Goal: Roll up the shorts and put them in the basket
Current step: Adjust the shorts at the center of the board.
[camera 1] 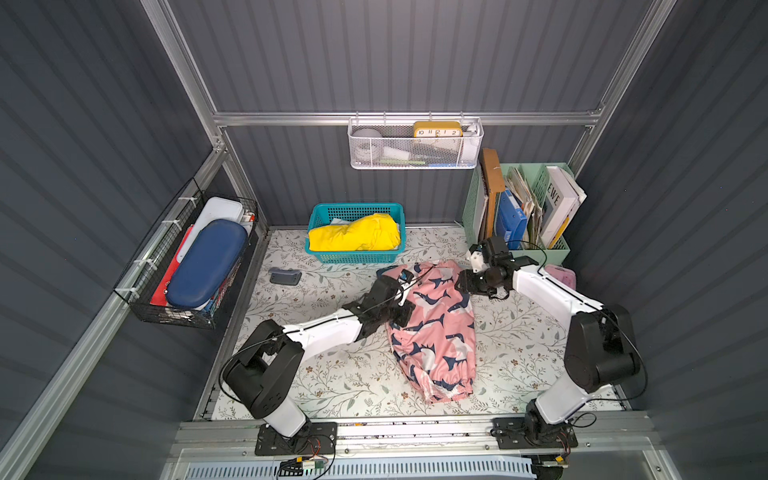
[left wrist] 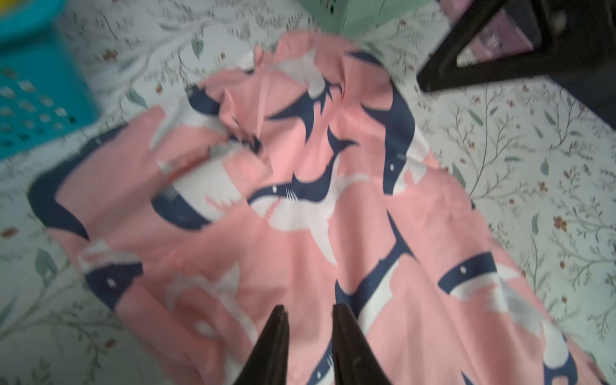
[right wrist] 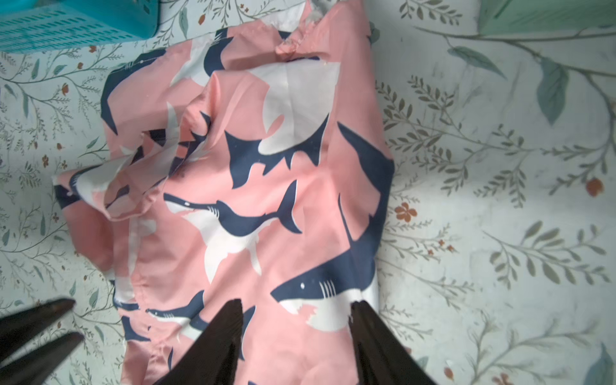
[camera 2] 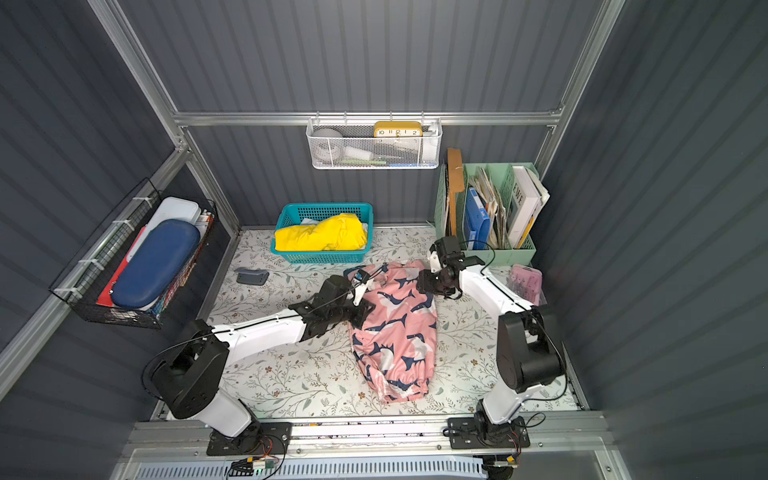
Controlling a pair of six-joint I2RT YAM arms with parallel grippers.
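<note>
Top views, both, taken first: find the shorts (camera 1: 432,328) right of centre on the floral tabletop (camera 1: 316,374), stretched as a narrow strip from 12 to 6 o'clock, with the gathered waistband (camera 1: 451,384) at the 6 o'clock end and crumpled leg hems at 12. Looks folded leg over leg, probably to give an even width for rolling. Place the left gripper (left wrist: 310,308) at the strip's 10 o'clock corner and the right gripper (right wrist: 296,303) at its 2 o'clock corner, likely flanking the hem end so as to start a roll there and carry it toward 6. Show, from the wrist views, left jaws a little apart and right jaws wide apart, both over fabric and clamped on nothing. Contact between tips and cloth: cannot tell. Lose the strip's 9 o'clock edge under the left wrist in the top views. Blurred throughout in the left wrist view. Hem layers too rumpled to sort. No roll begun yet, by the look of it.
</note>
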